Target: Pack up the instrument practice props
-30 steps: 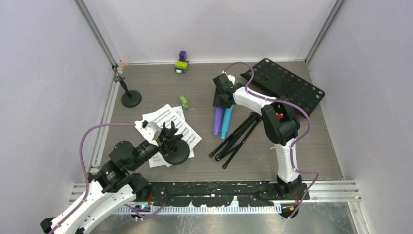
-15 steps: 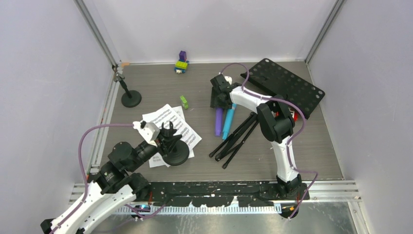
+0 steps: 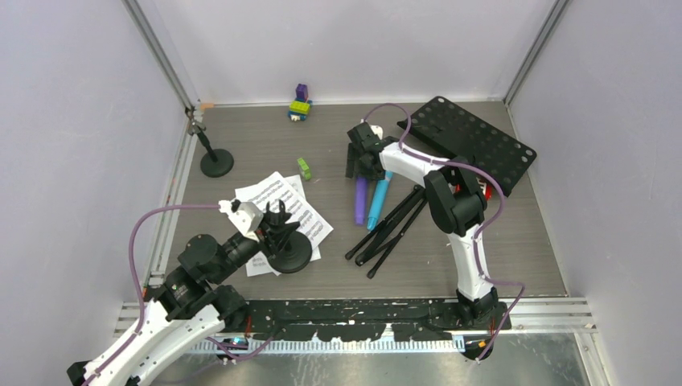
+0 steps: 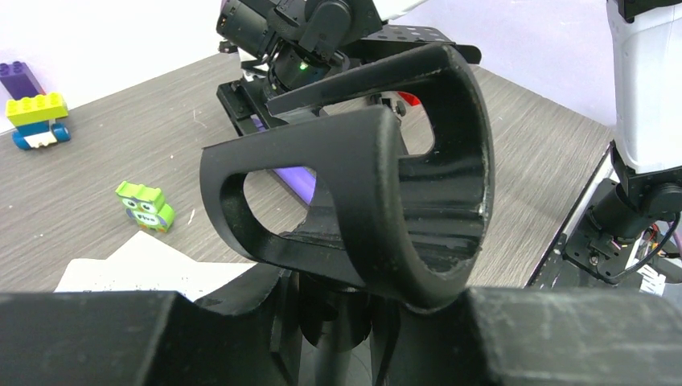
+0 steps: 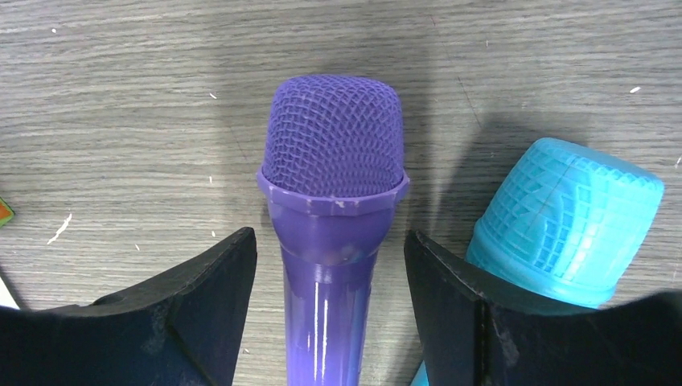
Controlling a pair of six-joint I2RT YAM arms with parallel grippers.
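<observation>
Right wrist view: right gripper gaped astride purple mesh-headed microphone, closing might shove adjacent cyan ribbed-head microphone; left gripper clenched black round-based mic holder.

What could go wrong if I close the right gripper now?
The right gripper straddles the purple microphone with open jaws, but the cyan microphone lies just outside one jaw; closing might nudge or catch it. The left gripper holds the mic holder over the sheet music; moving it could drag the pages.
</observation>
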